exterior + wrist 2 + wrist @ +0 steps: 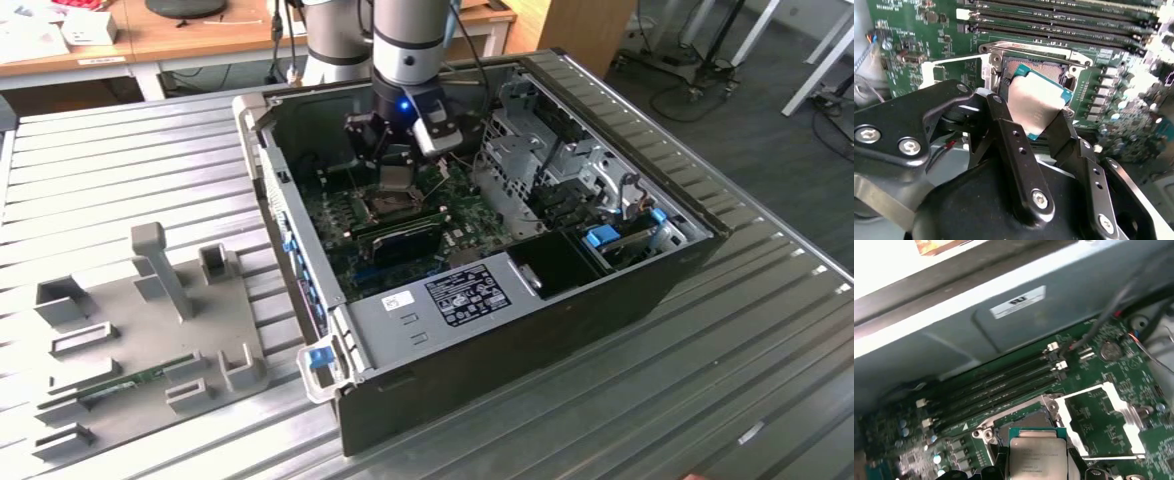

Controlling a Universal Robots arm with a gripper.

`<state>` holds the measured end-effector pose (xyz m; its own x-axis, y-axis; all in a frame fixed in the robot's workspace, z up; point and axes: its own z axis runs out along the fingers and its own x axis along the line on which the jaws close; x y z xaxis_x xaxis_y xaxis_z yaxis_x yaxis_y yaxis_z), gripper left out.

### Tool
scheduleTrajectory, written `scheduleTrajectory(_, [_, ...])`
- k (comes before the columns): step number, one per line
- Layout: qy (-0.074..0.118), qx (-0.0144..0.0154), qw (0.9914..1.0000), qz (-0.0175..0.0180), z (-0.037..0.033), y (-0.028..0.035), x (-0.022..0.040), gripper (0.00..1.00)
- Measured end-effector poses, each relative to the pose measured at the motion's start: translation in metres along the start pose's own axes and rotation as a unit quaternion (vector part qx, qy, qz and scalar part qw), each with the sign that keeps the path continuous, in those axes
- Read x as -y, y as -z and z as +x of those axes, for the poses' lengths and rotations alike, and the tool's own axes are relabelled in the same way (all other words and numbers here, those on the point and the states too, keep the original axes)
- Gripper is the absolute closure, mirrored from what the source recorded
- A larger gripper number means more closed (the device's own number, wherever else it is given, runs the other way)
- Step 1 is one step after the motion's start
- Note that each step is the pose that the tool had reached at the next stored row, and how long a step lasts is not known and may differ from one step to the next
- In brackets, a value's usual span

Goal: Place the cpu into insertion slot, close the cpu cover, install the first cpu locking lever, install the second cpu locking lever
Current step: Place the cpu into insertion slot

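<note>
Pinching the cpu [1036, 100] by two opposite edges, jaws of the gripper [1029, 117] partly closed, just chip-wide. At the left of the second wrist view, cpu cover [956, 61] flipped open, clear of the socket. In the middle, chip hanging just above the insertion slot [1040, 70], seemingly tilted, not seated. Likely hazards: lowering it tilted or turned could bend the socket contacts, and loosening early could drop it askew. Along the top, memory slots [1064, 15]. White sticker [1016, 302] on the case wall in the first wrist view, dark label [467, 292] in the exterior view — print on both left unread.
</note>
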<state>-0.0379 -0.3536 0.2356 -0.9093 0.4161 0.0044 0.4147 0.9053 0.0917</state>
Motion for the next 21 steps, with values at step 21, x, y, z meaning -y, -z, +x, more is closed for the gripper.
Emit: scheduleTrajectory(21, [-0.146,0.0135,0.98918,-0.0006,0.0000,-0.0020,0.0002,0.46])
